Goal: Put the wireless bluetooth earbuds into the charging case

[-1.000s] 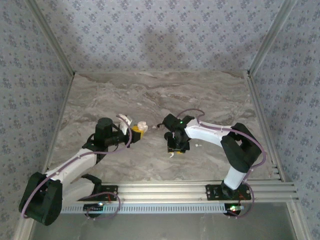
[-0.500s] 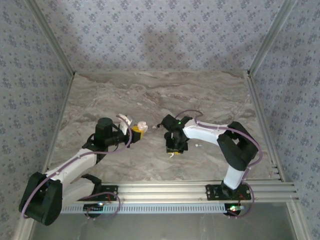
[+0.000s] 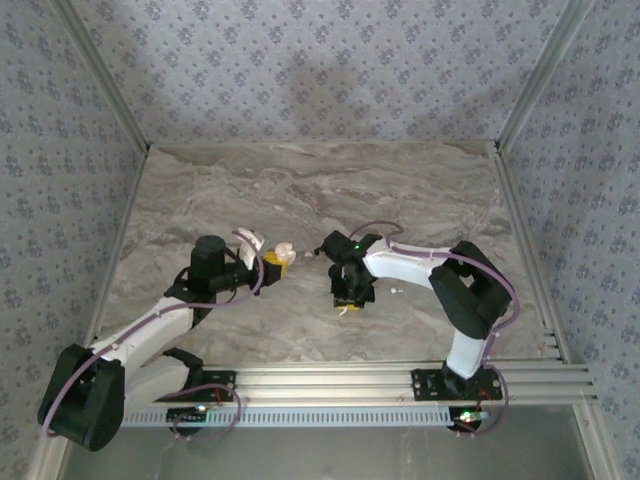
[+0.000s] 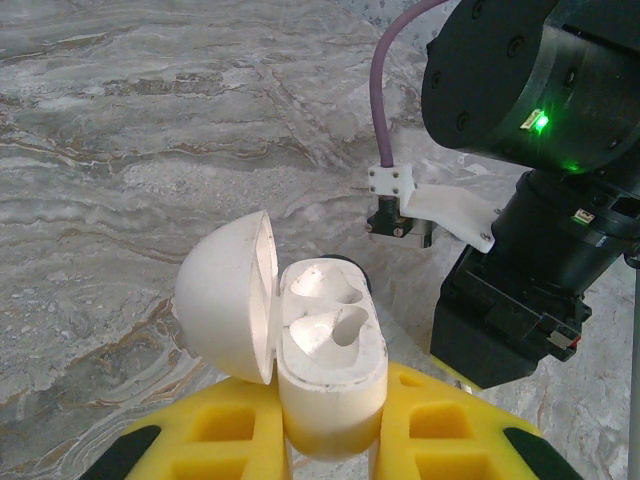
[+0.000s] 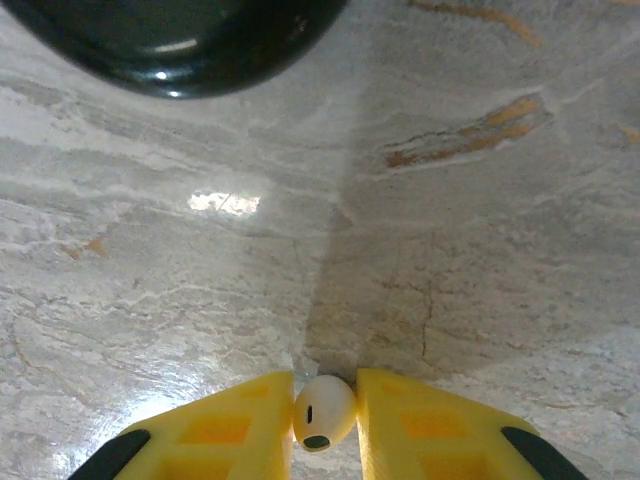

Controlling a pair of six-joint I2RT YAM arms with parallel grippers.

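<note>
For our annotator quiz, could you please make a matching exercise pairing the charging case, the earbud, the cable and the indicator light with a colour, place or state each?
Things:
1. charging case
2. earbud
3. cable
4. indicator light

Descriptions:
A. green
B. between the yellow fingers of the right end effector
C. purple
D. lid open, both sockets empty, held by the left end effector

Pairs: 1-D, 2-B, 3-C, 4-A
</note>
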